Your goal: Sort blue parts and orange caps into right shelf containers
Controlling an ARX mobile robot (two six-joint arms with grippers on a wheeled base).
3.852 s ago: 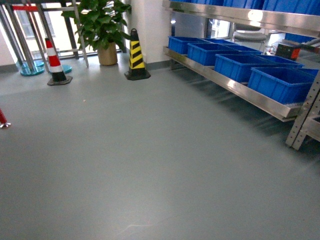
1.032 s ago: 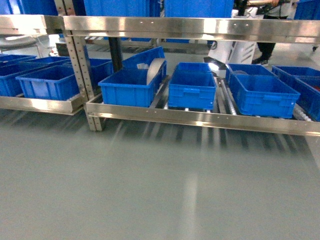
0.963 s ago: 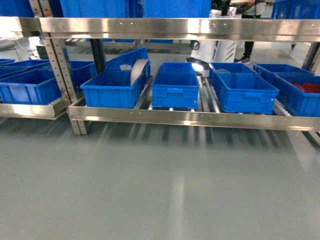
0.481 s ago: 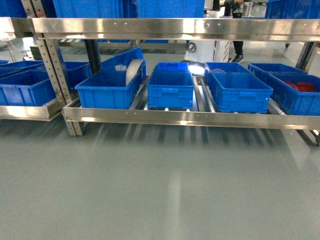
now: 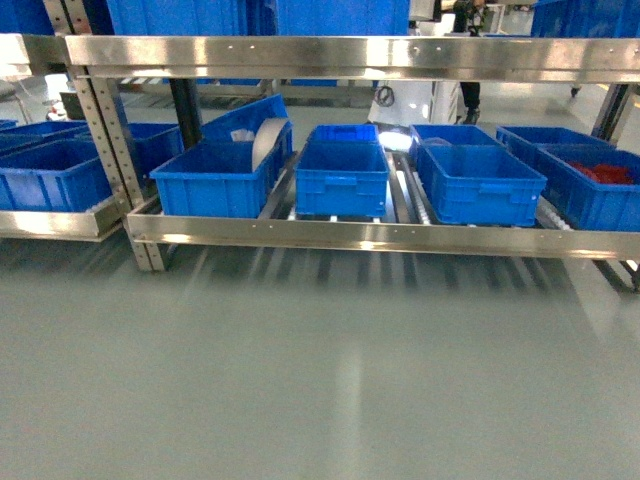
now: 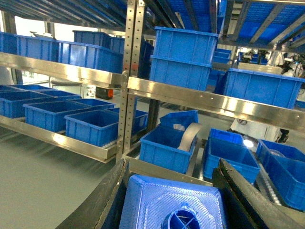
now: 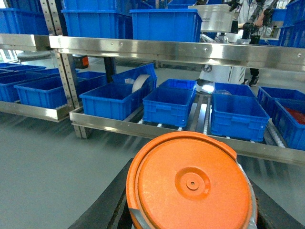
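Observation:
In the left wrist view, a blue part (image 6: 171, 205), a square ribbed plate with a round hub, sits between the black fingers (image 6: 107, 200) of my left gripper (image 6: 174, 191), which is shut on it. My right gripper (image 7: 190, 202) is shut on an orange cap (image 7: 190, 183) whose flat round top faces the camera. Ahead stand the right shelf containers, deep blue crates (image 5: 217, 178) (image 5: 342, 178) (image 5: 480, 182) in a row on the low shelf. The far-right crate (image 5: 598, 195) holds something red. Neither gripper shows in the head view.
A steel front rail (image 5: 380, 237) edges the low shelf, and an upper shelf rail (image 5: 350, 52) runs above the crates. A perforated post (image 5: 105, 150) separates a left shelf with more crates (image 5: 55, 170). A grey roll (image 5: 265, 140) leans in the leftmost crate. Grey floor (image 5: 300, 380) lies in front.
The head view has swung from the cones and plant to face the shelf squarely. Over the last half second the shelf barely shifts in the view.

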